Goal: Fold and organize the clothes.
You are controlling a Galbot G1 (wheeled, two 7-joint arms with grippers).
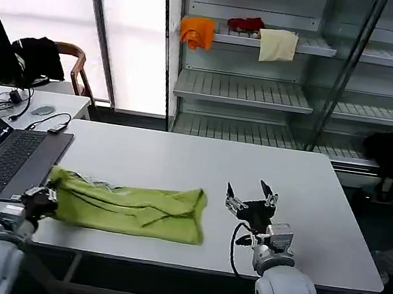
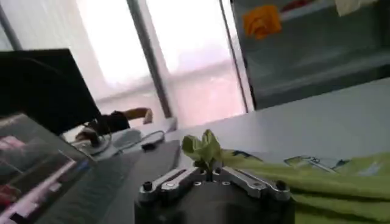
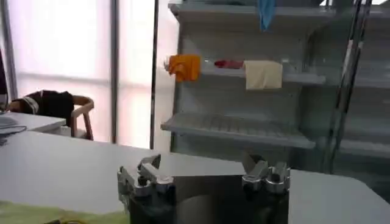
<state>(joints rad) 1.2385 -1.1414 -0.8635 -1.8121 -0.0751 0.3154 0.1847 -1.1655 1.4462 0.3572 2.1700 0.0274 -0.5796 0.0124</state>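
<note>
The clothes are one lime-green T-shirt [image 1: 130, 207], folded into a long band across the white table's [image 1: 201, 166] front left. My left gripper [image 1: 46, 196] is at the band's left end, shut on a bunched tuft of the green cloth [image 2: 204, 148]. In the left wrist view the rest of the T-shirt [image 2: 329, 182] trails away, with bits of white print showing. My right gripper [image 1: 251, 195] stands open just right of the shirt, nothing between its fingertips [image 3: 150, 163]. A strip of green T-shirt [image 3: 36, 213] shows at the edge of the right wrist view.
An open laptop [image 1: 0, 154] lies at the table's left edge, close to my left gripper. Behind it a side desk [image 1: 36, 100] holds cables and a mouse. A shelf rack [image 1: 267, 48] at the back carries orange, red and cream cloths. A chair [image 1: 73, 65] holds black garments.
</note>
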